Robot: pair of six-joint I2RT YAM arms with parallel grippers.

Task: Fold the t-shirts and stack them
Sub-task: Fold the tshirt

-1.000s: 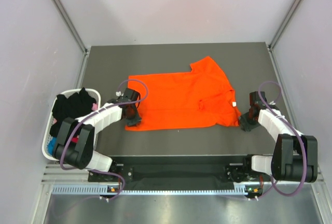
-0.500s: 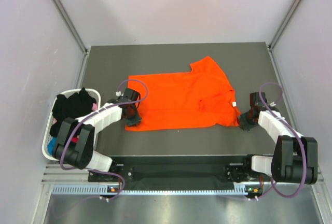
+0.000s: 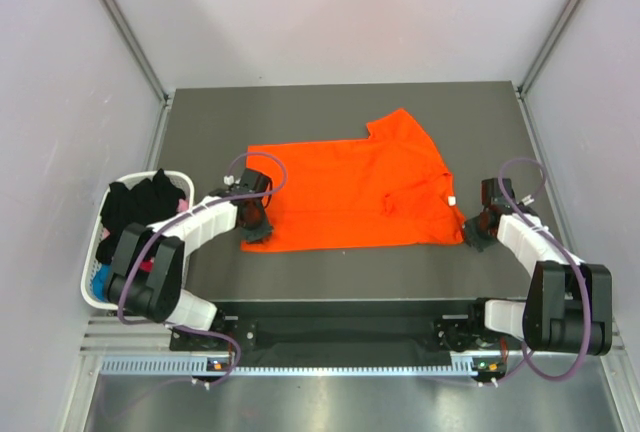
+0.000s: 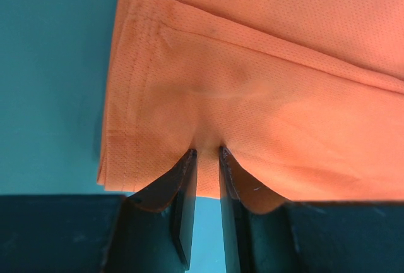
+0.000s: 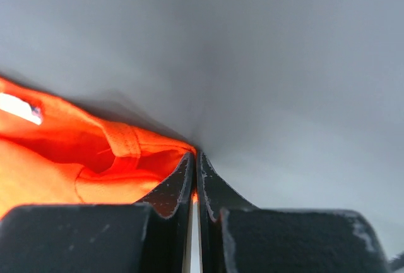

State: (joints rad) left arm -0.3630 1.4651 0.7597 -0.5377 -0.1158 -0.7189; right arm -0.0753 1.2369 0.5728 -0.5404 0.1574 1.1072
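A: Two grippers, one tee [image 3: 350, 192]. How's the left gripper [image 3: 254, 227]?
B: Just past a basket [image 3: 86, 274] of dark cloth at the table's [image 3: 300, 112] 9 o'clock. It's nearly closed, fingers slightly apart over flat cloth at the tee's 8 o'clock corner.
A: And the tee?
B: Orange, spread flat mid-table, a sleeve at 1 o'clock, white label [image 3: 452, 201] at 3 o'clock.
A: The right gripper [image 3: 474, 237]?
B: At the tee's 4 o'clock edge, jaws pressed together with a sliver of orange between them.

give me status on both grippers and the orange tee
Left gripper slightly open at orange t-shirt's hem corner. Right gripper shut on its opposite end. It lies spread on table. Nothing in the way.
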